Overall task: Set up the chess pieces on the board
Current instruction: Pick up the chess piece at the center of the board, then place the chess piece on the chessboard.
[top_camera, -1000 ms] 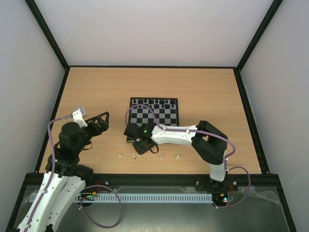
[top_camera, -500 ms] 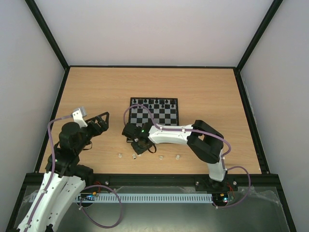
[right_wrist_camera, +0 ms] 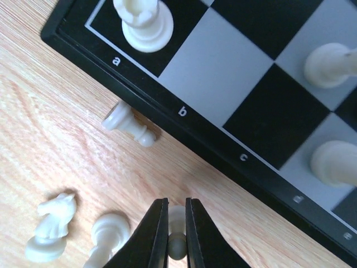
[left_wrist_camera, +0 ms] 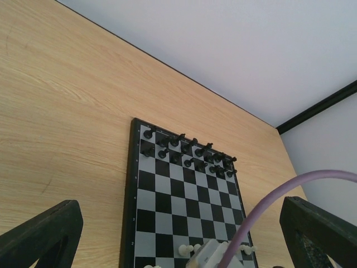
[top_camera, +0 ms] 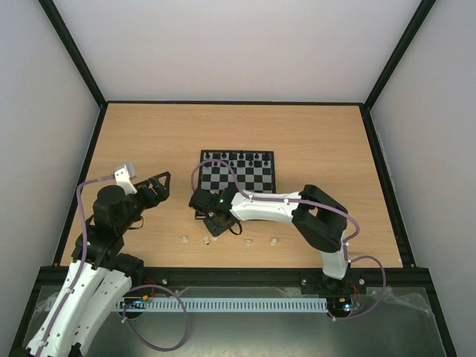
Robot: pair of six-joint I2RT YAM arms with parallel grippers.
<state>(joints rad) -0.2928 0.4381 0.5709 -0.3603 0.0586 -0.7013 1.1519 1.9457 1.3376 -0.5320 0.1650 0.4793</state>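
The right hand [right_wrist_camera: 176,209] is narrow, its black fingers [right_wrist_camera: 156,240] nearly together on a cream piece [right_wrist_camera: 177,218] gripped between them. The hand sits over the tabletop [right_wrist_camera: 67,67], just off the near left corner of the board [right_wrist_camera: 223,67]. The board's dark border, lettered a, b, c, runs just ahead of the fingertips.

- A rook [right_wrist_camera: 142,22] stands on the corner square, ahead and left of the hand.
- A pawn [right_wrist_camera: 128,124] lies on its side ahead and left, touching the border.
- A knight [right_wrist_camera: 51,237] lies left of the fingers, off the board.

The left hand [top_camera: 162,186] is wide and holds nothing. It is raised well left of the board. Black pieces [left_wrist_camera: 187,153] fill the board's far rows.
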